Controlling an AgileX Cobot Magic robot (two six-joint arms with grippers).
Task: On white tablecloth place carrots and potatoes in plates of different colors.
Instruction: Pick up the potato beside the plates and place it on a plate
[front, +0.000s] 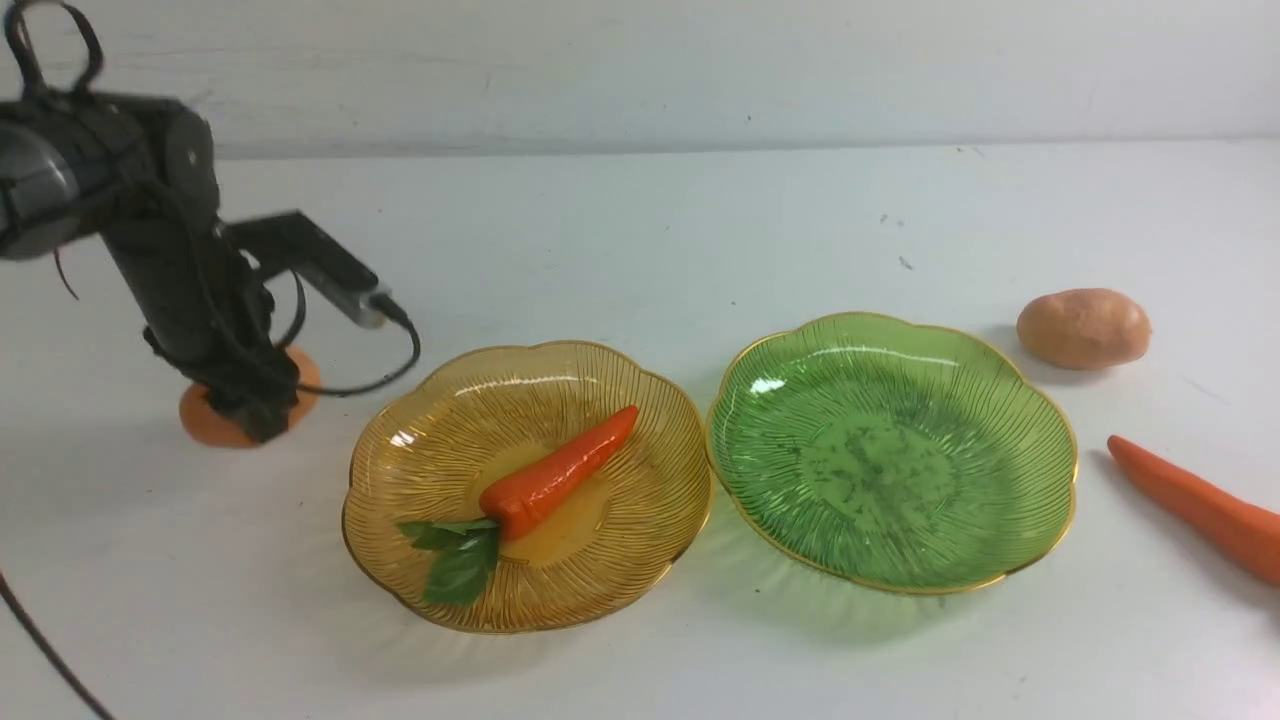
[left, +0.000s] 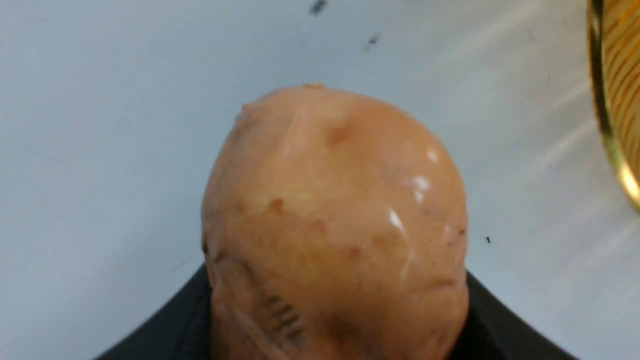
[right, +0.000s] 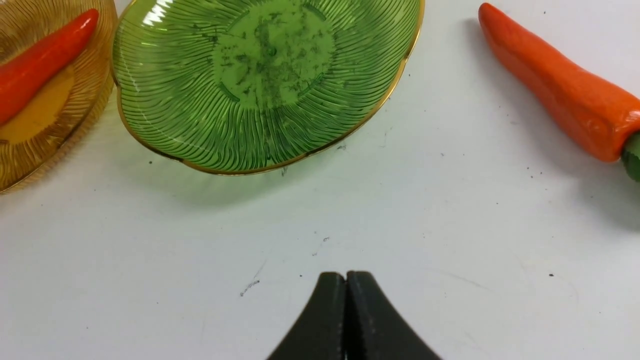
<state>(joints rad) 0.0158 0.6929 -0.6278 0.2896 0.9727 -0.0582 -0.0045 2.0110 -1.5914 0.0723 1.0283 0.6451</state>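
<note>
On the white tablecloth (front: 640, 230), the amber plate (front: 420, 450) holds one carrot (front: 560, 470) with its green leaves toward me. The green plate (front: 890, 450) beside it holds nothing. My left gripper (front: 250, 405) points down at the far left, shut on a potato (front: 205, 420) that is lifted clear of the cloth. In the left wrist view this potato (left: 335, 215) fills the gap between the black fingers (left: 165, 325). A second potato (front: 1083, 328) and a second carrot (front: 1200, 510) lie right of the green plate. My right gripper (right: 346, 276) is shut and empty, hovering near the green plate (right: 265, 80).
A pale wall runs behind the table. The left arm's black cable loops toward the amber plate's left rim (left: 607, 125). The right wrist view shows the loose carrot (right: 555, 85) and part of the amber plate (right: 50, 115) with its carrot (right: 40, 65).
</note>
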